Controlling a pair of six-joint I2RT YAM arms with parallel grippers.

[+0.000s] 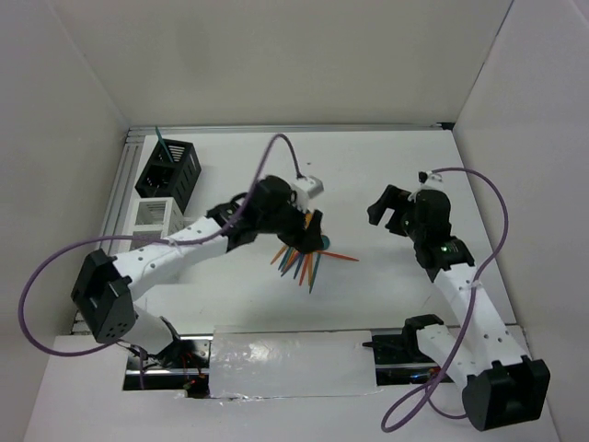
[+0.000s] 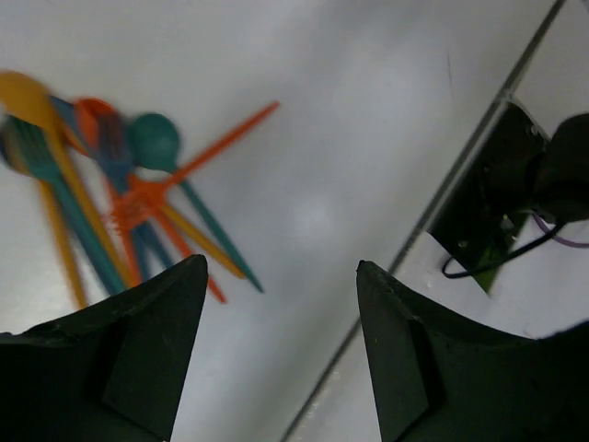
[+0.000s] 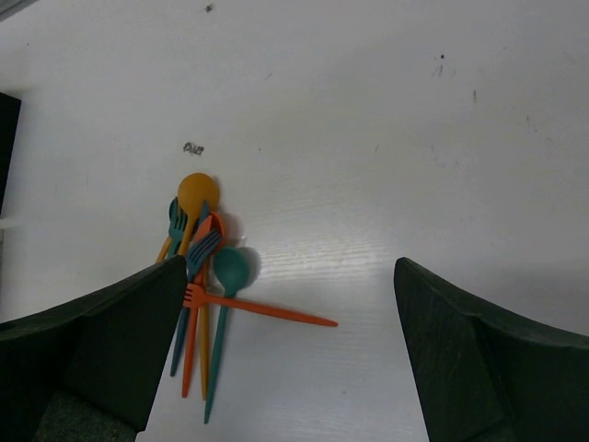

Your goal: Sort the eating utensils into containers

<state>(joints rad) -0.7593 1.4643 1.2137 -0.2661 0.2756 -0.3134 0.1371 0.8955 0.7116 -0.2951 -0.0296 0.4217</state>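
- Well, in the top view the utensils [image 1: 302, 258] lie in one pile near the middle of the white table [image 1: 386, 157], crossing each other.
- Only the top view shows the boxes. The black caddy [image 1: 170, 170] and the white caddy [image 1: 155, 215] sit close together at 10 o'clock from the pile, well apart from it. The black one is farther back.
- One teal utensil [image 1: 161, 145] stands up in the black caddy. I cannot tell what is in the white one.
- Only the top view shows the purple cables [image 1: 37, 285] looping off both arms.
- In the left wrist view the left gripper [image 2: 281, 276] has its fingers spread apart with nothing in them. Bare table shows between them, and the pile is blurry at 10 o'clock.
- That view also shows a black part [image 2: 488, 212] with thin wires at 3 o'clock. I cannot tell what it is.
- In the right wrist view the right gripper [image 3: 290, 267] is spread wide and holds nothing. From the top it sits at 2 o'clock from the pile, apart from it.
- This view is the sharpest. A yellow spoon [image 3: 198, 193] is at the pile's 12 o'clock end, with a teal fork [image 3: 230, 267] beside it. An orange fork [image 3: 262, 311] lies across the pile with its handle pointing to 3 o'clock.
- A small dark mark [image 3: 193, 147] on the table at 12 o'clock from the pile looks like tiny letters. It is too small to read.
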